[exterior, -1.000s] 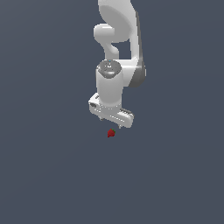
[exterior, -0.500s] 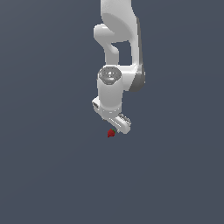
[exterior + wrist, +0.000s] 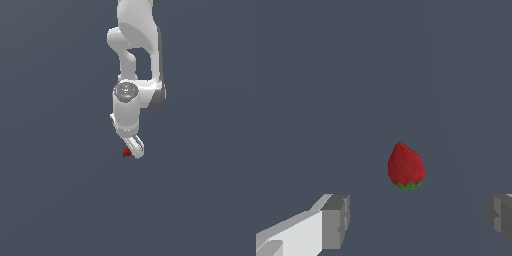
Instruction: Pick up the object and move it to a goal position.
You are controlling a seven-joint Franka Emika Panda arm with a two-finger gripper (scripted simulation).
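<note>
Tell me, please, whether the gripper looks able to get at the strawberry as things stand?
Probably yes. The gripper is open, its fingers wide apart, and the strawberry lies on the bare surface between and beyond them in the wrist view, nothing blocking it. In the exterior view the gripper sits right beside the strawberry.

No readable text, labels, brands, numbers or signs in either view. All surfaces render plain and unmarked.
</note>
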